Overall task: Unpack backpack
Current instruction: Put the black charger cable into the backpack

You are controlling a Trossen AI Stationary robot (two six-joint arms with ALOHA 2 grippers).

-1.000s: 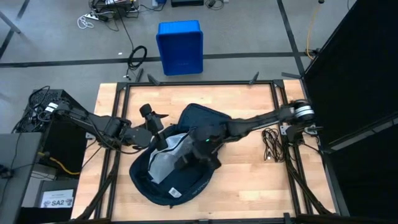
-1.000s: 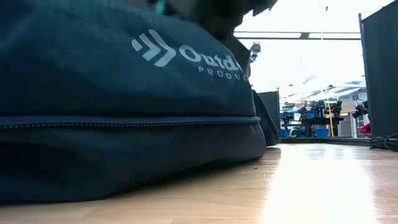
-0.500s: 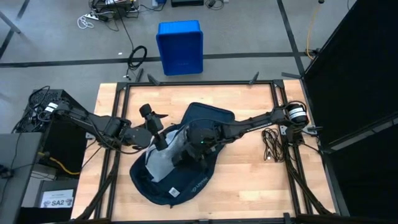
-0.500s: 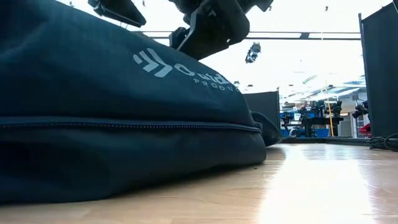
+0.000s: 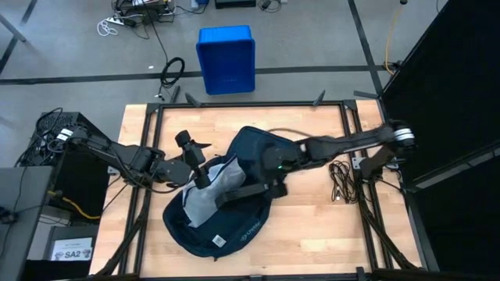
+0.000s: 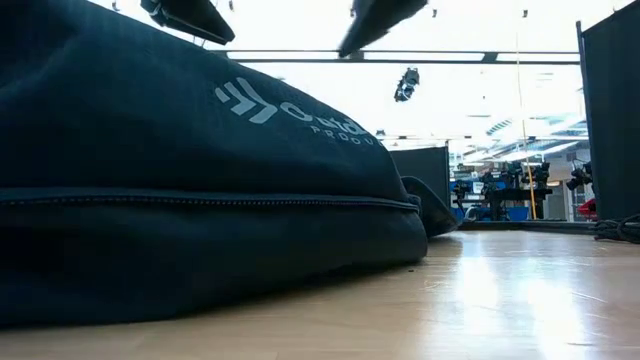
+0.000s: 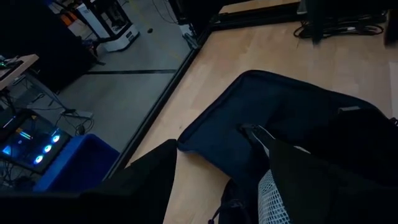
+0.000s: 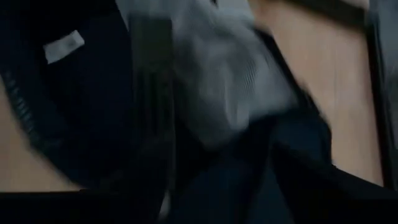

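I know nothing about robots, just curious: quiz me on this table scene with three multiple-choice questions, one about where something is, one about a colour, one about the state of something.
1. Where is the blue bin?
A. On the table beside the backpack
B. On the floor beyond the table
C. Inside the backpack

2. What colour is the lining showing in the backpack's opening?
A. Pale grey
B. Red
C. Yellow

3. What state is the backpack in?
A. Zipped shut and standing upright
B. Lying on the table with its opening spread
C. Hanging in the air off the table

Answers:
1. B, since the high view shows it on the grey floor past the table's far edge.
2. A, as pale grey fabric shows inside the dark navy shell.
3. B, because it lies flat on the wood with its inside exposed.
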